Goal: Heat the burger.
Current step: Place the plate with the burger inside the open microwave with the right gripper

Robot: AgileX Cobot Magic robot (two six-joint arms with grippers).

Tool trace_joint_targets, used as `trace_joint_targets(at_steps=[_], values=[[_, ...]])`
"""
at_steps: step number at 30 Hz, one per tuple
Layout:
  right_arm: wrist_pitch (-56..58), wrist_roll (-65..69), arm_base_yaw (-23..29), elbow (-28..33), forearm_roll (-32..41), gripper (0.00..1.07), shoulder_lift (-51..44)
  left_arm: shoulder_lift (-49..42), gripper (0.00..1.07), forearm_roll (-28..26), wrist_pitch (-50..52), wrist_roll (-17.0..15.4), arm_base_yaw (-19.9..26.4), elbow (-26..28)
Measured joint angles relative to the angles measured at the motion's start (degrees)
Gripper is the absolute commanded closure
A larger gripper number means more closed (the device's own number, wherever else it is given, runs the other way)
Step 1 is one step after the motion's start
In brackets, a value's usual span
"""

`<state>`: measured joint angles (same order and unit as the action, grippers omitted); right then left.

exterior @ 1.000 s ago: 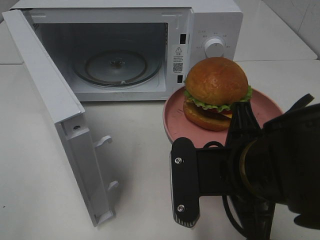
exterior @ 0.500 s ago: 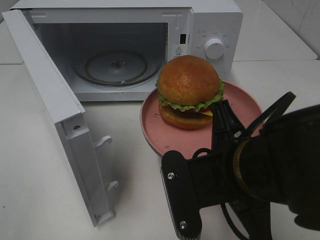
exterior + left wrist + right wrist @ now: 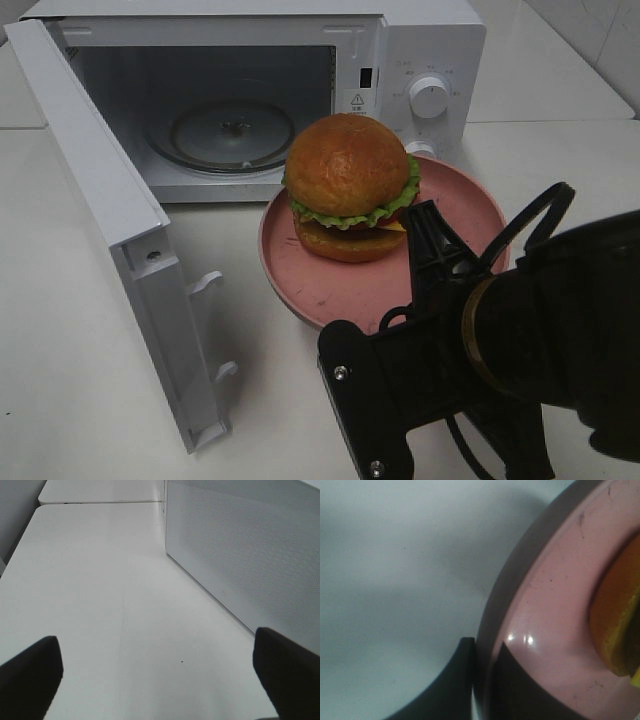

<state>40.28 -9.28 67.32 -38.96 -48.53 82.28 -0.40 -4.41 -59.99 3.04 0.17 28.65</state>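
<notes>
On the pink plate (image 3: 330, 290), in front of the open microwave (image 3: 430, 50), the burger (image 3: 348, 185) is sitting upright near the middle. The right gripper (image 3: 481, 655) is pinching the plate's near rim, one finger lying on the plate's upper face and the other under its edge. The burger is resting just beyond those fingers, not touching them. The left gripper (image 3: 155, 647) is hanging with its fingers spread wide over the white table (image 3: 60, 380), beside the microwave's swung-out door (image 3: 110, 200), holding nothing. Counting up: one burger, one plate, one microwave with one glass turntable (image 3: 235, 135), two grippers.
</notes>
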Motion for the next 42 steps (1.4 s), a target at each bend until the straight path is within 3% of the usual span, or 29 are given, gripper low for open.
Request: trace_joint_targets(at_steps=[14,28,42], values=[[-8.7,-8.9,0.0,0.0,-0.6,1.07,0.1,0.0,0.09,0.0,0.0,0.0,0.0,0.0],[-14.5,-18.4,-10.6,0.2,0.5,1.07,0.1,0.0,0.09,0.0,0.0,0.0,0.0,0.0],[-17.8,-43.6,-19.0,-1.2,17.1,1.07,0.2,0.0,0.09,0.0,0.0,0.0,0.0,0.0]])
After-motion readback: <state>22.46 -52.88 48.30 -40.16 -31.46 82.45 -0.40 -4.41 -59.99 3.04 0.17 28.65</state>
